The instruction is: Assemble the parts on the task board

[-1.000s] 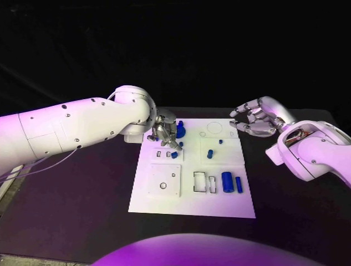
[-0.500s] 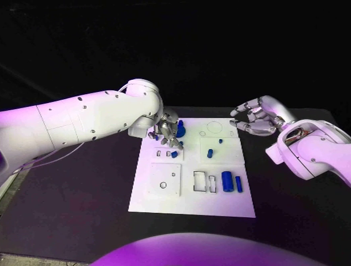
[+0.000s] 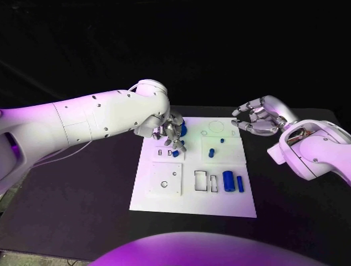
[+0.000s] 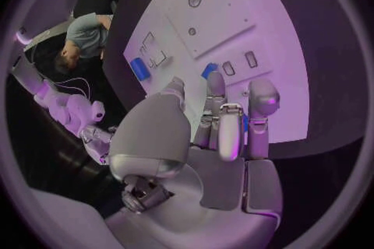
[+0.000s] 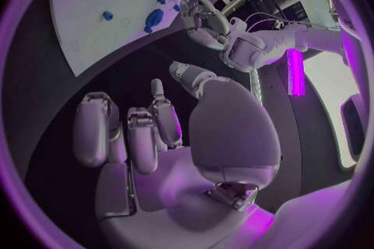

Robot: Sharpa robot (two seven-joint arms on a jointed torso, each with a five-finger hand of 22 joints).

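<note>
The silver left hand (image 3: 169, 132) hovers with fingers spread, holding nothing, over small blue pieces (image 3: 178, 132) on the flat white board (image 3: 193, 204); a bump might knock them over. The silver right hand (image 3: 257, 118) is curled closed and empty.

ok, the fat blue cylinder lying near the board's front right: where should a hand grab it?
Across its middle, from above. The fat blue cylinder lies flat on the task board, long axis running front to back, so fingers probably fit on its two long sides. The thin blue rod beside it crowds one side.
</note>
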